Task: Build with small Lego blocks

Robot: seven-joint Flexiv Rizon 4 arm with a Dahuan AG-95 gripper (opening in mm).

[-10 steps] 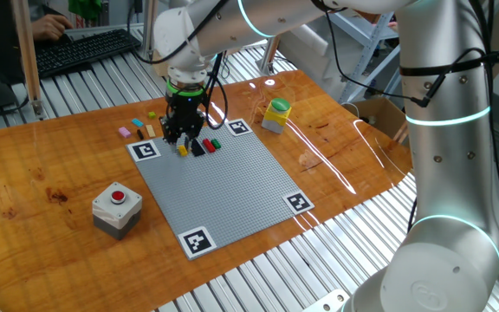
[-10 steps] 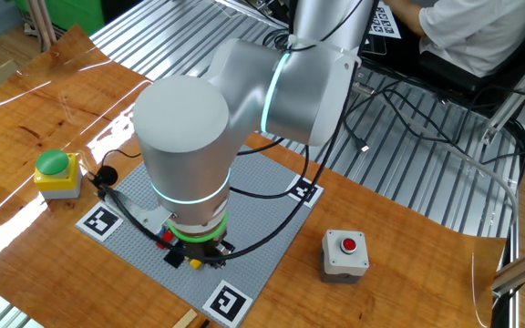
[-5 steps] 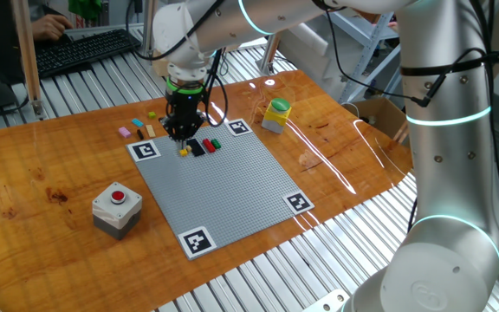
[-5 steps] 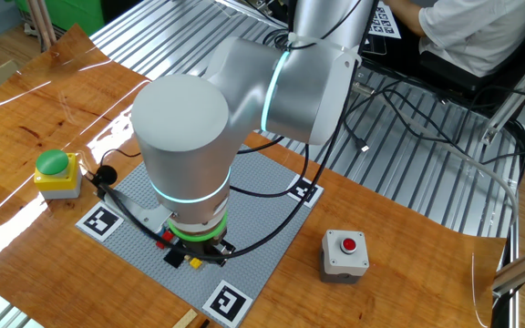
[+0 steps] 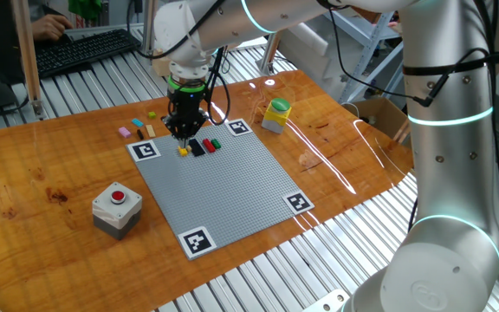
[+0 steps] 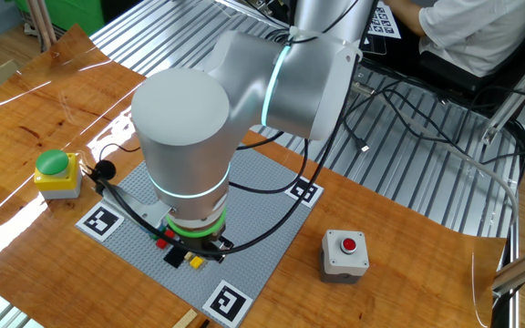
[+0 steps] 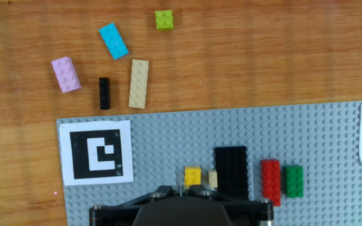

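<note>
**Lego blocks on baseplate and surface**

Lego blocks (image 7: 232, 171): yellow, tan, black, red and green sit in a row on the grey baseplate (image 5: 232, 178); five more lie loose on the wooden surface (image 5: 50, 173). Above the row, the hand (image 5: 183, 132) points down, fingers together, empty.

I count ten small Lego blocks (image 7: 138, 83): five loose on the wooden table (image 7: 244, 56) at my eleven o'clock, five on the grey baseplate (image 7: 319, 157). Four black-and-white marker squares (image 5: 196, 242) sit at its corners. Two button boxes (image 5: 116, 208).
</note>
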